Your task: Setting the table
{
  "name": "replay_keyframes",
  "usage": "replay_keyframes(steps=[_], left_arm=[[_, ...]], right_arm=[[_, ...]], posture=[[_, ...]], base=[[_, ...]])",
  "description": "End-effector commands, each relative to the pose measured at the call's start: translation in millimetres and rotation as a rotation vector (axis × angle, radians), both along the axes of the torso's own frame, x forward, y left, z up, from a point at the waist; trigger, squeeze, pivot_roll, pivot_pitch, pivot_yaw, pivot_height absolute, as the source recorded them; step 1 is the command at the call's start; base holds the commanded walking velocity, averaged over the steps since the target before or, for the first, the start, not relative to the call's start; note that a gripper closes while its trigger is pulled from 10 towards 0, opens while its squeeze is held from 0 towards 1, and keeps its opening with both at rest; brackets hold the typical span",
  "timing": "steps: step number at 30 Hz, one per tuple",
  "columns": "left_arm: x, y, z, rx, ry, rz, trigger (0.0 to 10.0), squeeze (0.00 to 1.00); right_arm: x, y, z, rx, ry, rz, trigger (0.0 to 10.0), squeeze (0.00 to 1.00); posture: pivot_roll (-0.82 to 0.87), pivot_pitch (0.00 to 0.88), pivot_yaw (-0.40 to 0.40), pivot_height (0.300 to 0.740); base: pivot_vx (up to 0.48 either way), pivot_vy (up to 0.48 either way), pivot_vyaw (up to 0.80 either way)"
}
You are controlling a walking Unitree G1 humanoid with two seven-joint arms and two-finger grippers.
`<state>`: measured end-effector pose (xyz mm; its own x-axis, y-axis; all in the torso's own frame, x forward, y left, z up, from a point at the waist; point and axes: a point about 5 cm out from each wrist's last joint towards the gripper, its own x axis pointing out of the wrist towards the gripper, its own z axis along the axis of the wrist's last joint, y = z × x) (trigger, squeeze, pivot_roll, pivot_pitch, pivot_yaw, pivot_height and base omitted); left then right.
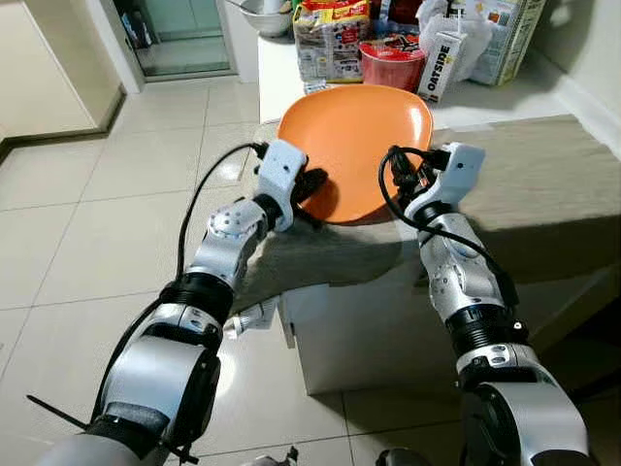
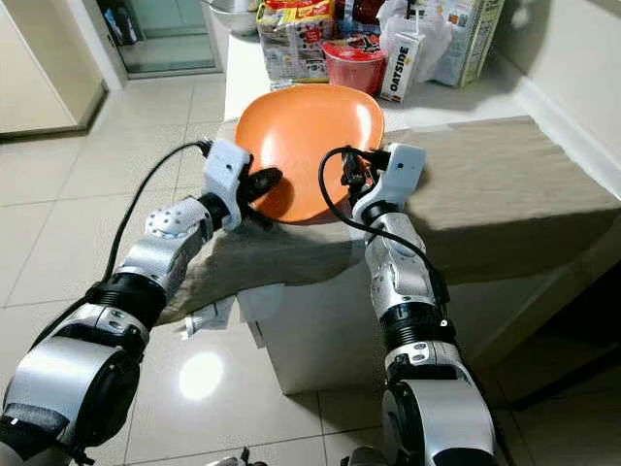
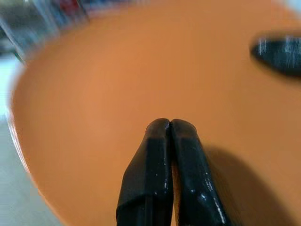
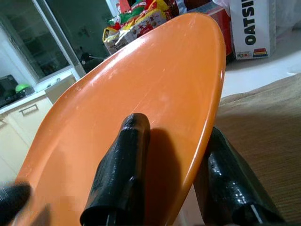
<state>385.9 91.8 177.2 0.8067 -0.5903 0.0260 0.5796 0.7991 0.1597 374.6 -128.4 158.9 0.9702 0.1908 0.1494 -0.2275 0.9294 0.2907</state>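
In the left eye view we hold an orange plate (image 1: 361, 136) tilted above the near corner of the bench (image 1: 543, 175), which is draped in a tan cloth. Our left end effector (image 1: 312, 181) sits at its near rim, our right end effector (image 1: 412, 180) at its other near edge. Food packets (image 1: 332, 37) crowd the bench's far edge.

The left wrist view shows that end effector's fingers (image 3: 188, 174) pressed together over the plate's face.

The right wrist view shows our fingers (image 4: 120, 174) clamped across the plate's rim.
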Motion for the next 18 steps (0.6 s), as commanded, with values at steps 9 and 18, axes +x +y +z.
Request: replay_keyframes(steps=[9,18], left_arm=[[-7.9,17.7,40,-0.090,-0.135,0.042,10.0,0.00],[-42.7,75.8,30,-0.040,-0.094,0.147,10.0,0.00]], right_arm=[[-11.2,3.8,-43,-0.119,0.157,0.020,0.0,0.00],[-9.1,1.8,-41,-0.123,0.148,0.009,0.0,0.00]], posture=[[-0.11,0.073,0.098,0.740],[-0.08,0.029,0.103,0.740]], base=[[0.000,0.000,0.00],[0.000,0.000,0.00]])
